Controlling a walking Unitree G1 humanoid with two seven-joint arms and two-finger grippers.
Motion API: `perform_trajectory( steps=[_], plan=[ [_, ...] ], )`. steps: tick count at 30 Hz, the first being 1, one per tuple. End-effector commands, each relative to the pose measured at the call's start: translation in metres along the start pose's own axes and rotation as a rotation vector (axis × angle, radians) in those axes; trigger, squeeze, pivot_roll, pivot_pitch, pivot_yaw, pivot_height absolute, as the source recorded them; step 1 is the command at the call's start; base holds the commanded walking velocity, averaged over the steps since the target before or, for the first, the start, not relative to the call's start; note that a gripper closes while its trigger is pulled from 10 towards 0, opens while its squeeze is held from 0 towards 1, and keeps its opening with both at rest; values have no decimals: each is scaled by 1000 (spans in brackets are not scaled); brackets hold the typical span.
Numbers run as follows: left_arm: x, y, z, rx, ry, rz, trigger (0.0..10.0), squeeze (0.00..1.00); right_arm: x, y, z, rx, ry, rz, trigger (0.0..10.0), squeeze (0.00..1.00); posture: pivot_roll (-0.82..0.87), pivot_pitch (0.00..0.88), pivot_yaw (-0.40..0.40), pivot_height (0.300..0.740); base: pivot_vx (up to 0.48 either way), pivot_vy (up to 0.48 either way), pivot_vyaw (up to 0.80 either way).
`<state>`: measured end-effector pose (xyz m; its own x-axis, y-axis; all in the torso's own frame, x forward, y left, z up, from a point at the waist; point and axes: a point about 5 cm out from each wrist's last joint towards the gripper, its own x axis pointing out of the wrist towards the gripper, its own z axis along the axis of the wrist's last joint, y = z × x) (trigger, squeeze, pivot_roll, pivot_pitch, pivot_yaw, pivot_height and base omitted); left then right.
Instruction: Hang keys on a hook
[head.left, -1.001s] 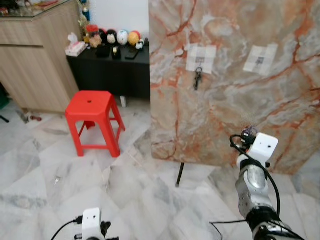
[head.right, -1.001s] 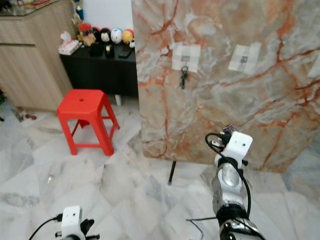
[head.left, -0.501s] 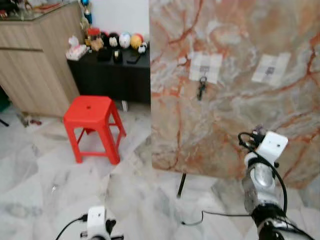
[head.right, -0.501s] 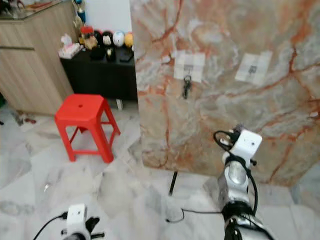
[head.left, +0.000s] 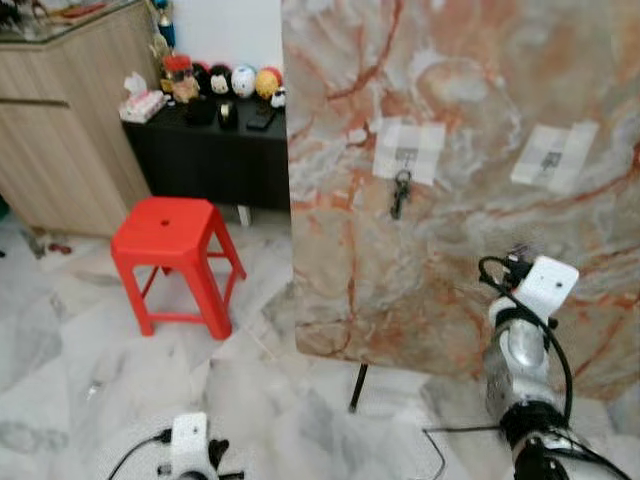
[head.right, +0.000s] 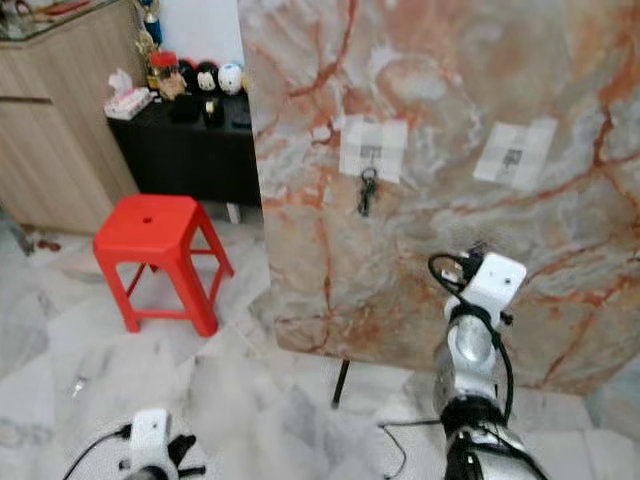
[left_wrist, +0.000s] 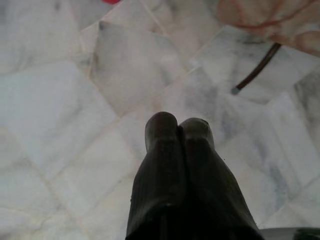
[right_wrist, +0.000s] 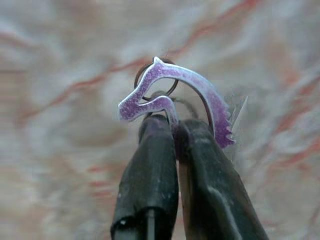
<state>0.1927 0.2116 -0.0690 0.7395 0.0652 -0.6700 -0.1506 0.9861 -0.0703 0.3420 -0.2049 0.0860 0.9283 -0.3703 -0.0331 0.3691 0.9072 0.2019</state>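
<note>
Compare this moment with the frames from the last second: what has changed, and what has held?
Mostly the camera shifted; nothing on the scene was grasped or released. The right gripper stays shut on the purple horse-shaped keyring, raised before the orange-veined marble board. The dark key bunch still hangs on its taped hook. The left gripper stays shut, low over the floor.

A red plastic stool (head.left: 176, 255) stands on the pale marble floor (head.left: 90, 390), near a black sideboard (head.left: 215, 150) lined with round toy figures (head.left: 232, 78), beside a wooden cabinet (head.left: 60, 120).
</note>
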Motion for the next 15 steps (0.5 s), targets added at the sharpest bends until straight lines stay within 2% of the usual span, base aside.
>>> perform_trajectory(
  steps=[1, 15],
  plan=[
    [0, -4, -2, 2, 15, -9, 10000, 0, 2, -11, 5, -3, -22, -37, 10000, 0, 106, 37, -32, 740, 277, 0, 0],
    [0, -4, -3, 6, 19, -8, 10000, 0, 2, -14, 5, -2, -31, -62, 10000, 0, 109, 39, -29, 740, 255, 0, 0]
  ],
)
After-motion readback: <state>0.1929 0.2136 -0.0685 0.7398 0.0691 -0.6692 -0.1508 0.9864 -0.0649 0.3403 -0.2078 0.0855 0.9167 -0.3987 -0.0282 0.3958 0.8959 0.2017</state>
